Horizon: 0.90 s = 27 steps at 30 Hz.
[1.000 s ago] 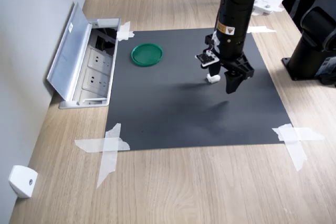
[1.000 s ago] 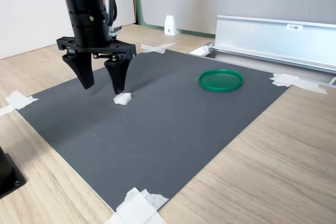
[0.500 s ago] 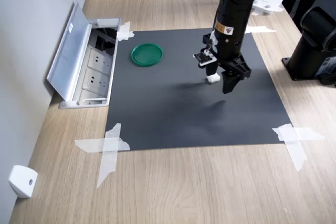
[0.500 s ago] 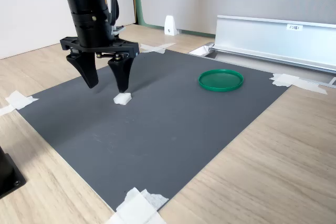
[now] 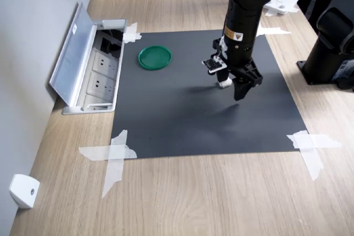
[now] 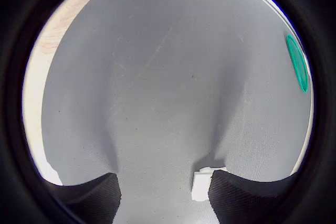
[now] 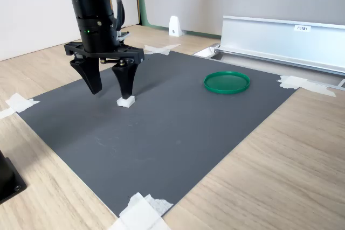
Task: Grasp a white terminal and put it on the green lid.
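The white terminal (image 5: 224,83) (image 7: 126,101) is a tiny cube lying on the black mat (image 5: 182,120). My gripper (image 5: 232,88) (image 7: 109,90) hangs open just above the mat, pointing down. In the wrist view the terminal (image 6: 201,184) sits partly under the tip of one finger (image 6: 247,200), far from the other finger (image 6: 89,203). The green lid (image 5: 154,57) (image 7: 227,82) (image 6: 297,62) lies flat on the mat, well apart from the gripper, with nothing on it.
An open socket box with a raised metal flap (image 5: 74,53) (image 7: 280,36) borders the mat beyond the lid. White tape strips (image 5: 113,153) hold the mat's corners. A black machine base (image 5: 332,53) stands at the first exterior view's right. A white wedge piece (image 5: 23,190) lies near the wall.
The open gripper has shifted slightly toward the terminal and come lower, so one fingertip now stands right at the cube. Terminal and lid have not moved.
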### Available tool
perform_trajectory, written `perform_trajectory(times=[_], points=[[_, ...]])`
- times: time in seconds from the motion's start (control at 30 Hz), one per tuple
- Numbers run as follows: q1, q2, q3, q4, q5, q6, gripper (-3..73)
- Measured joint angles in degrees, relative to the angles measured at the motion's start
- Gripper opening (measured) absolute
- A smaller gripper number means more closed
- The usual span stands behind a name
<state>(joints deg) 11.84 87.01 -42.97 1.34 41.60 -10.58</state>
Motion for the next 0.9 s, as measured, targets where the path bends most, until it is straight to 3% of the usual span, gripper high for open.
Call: perform_trajectory(times=[0.6, 0.9], points=[[-0.2, -6.3, 0.0, -0.3, 4.9, 0.0, 71.1], [-5.2, -6.3, 0.0, -1.8, 4.9, -3.6, 71.1]])
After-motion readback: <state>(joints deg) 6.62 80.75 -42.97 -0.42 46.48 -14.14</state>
